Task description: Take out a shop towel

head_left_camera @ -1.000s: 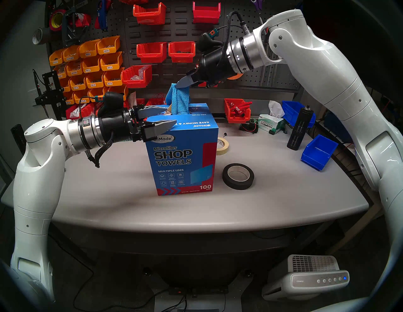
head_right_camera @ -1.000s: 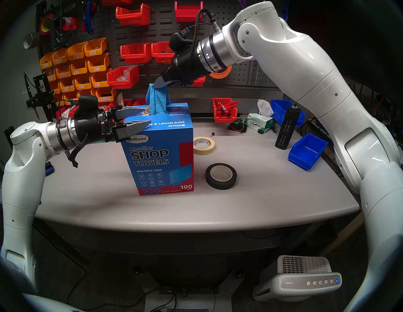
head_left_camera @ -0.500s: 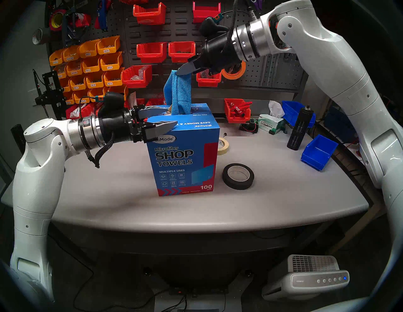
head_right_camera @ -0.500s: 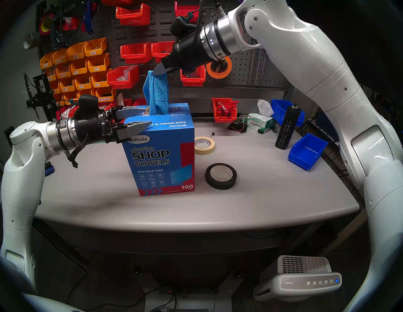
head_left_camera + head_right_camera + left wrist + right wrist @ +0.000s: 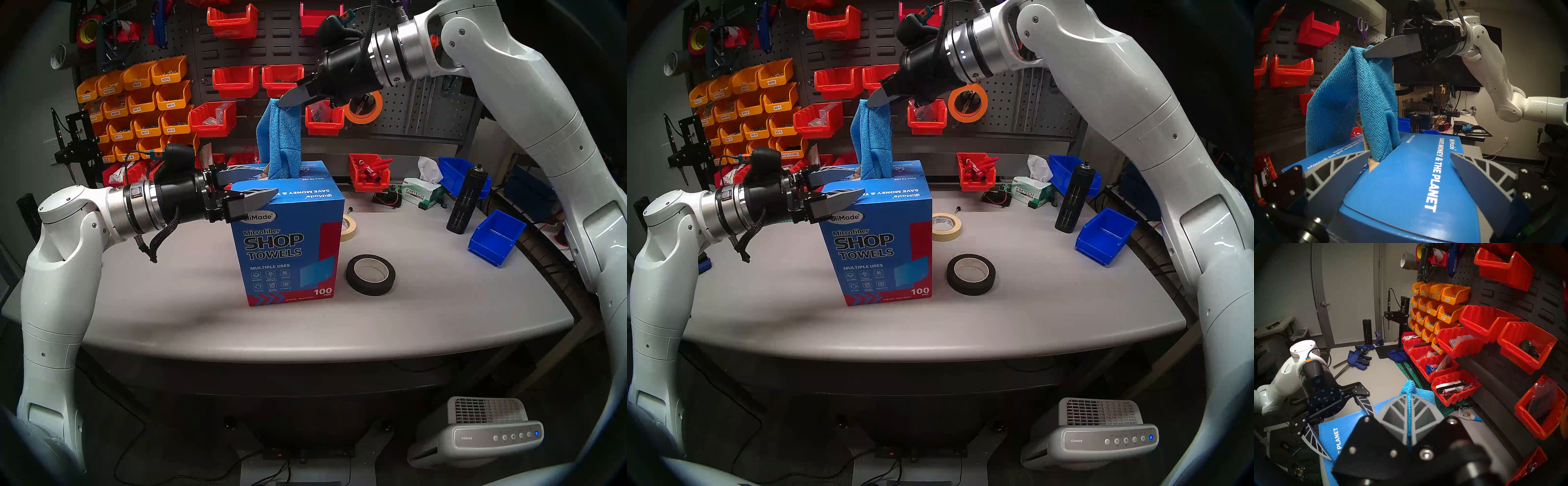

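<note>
Grey table [image 5: 169, 305]: carton [image 5: 288, 251], black tape roll [image 5: 370, 275], masking tape [image 5: 349, 228], blue bin [image 5: 497, 236], perhaps screw [image 5: 349, 209]

Black tape roll [image 5: 370, 274], blue bin [image 5: 496, 236]

Light falls from overhead, dim and uneven: the grey table [image 5: 441, 305] is softly lit, the space beneath it nearly black. Shiny highlights sit on the white arms [image 5: 529, 112]. All views bulge like fisheyes, with dark rims. In the right wrist view, the black housing at bottom is blurred.
</note>
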Tool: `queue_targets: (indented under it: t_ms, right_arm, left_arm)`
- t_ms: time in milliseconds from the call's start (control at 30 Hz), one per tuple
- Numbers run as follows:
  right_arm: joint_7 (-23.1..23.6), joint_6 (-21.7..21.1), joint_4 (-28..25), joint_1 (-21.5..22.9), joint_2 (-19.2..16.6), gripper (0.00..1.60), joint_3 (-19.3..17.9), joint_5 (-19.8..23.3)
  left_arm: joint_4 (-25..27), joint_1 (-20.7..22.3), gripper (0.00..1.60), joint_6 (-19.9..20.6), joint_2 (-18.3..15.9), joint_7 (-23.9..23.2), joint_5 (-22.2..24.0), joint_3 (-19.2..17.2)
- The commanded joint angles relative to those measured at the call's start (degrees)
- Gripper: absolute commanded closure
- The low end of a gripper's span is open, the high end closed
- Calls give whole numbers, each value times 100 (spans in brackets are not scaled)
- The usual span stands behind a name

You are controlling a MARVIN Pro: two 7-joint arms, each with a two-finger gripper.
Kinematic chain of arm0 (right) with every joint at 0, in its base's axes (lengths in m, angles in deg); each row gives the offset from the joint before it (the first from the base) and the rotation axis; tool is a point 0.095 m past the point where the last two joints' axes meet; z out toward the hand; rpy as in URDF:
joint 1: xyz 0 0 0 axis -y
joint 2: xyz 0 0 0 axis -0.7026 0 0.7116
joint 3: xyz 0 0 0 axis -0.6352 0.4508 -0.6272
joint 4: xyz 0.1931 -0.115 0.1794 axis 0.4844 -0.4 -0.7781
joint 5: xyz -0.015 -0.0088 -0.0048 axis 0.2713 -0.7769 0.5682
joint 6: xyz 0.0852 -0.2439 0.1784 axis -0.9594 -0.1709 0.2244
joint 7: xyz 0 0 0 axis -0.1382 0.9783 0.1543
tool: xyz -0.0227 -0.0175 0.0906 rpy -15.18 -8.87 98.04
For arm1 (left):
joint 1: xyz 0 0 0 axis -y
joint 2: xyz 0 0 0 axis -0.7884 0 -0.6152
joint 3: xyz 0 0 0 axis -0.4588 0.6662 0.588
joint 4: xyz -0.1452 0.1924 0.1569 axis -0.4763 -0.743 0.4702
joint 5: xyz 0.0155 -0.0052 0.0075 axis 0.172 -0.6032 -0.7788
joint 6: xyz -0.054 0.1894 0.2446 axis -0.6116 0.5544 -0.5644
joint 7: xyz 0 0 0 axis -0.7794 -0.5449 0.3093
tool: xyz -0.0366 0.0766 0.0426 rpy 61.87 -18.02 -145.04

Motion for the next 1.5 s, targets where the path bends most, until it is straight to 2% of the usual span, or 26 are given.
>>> queue_targets:
  t_ms: [0, 1267, 1467]
  right_arm:
    - [-20, 5, -3, 221, -20, 160, -149, 2]
    - [-67, 13, 72, 208, -78, 160, 9, -10]
    - [-26, 37, 119, 227, -68, 160, 44, -16]
  left_arm:
    - [6, -27, 0, 17, 35, 20, 1, 44]
    - [10, -42, 0, -23, 38, 24, -16, 34]
    - [-37, 181, 0, 1, 70, 141, 6, 9]
